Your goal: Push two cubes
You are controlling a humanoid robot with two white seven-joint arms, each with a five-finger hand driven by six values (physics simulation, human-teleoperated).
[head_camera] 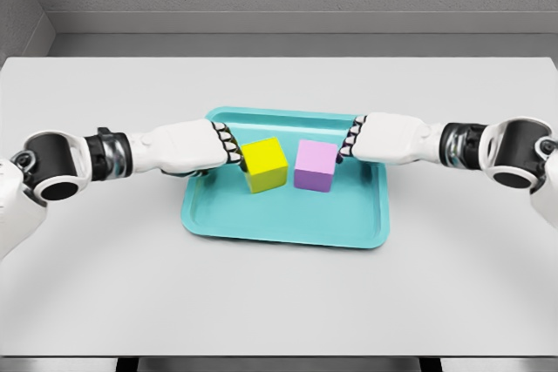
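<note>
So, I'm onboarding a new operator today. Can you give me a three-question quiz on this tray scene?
1. True or false: the yellow cube and the purple cube touch each other.
2. Which hand is at the yellow cube? A) left hand B) right hand
3. Fill in: both cubes sit on a ____ tray.

Key: 1 false, a gap shows between them; 2 A; 3 teal.

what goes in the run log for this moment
left hand against yellow cube | right hand at purple cube | cubes apart on teal tray
</note>
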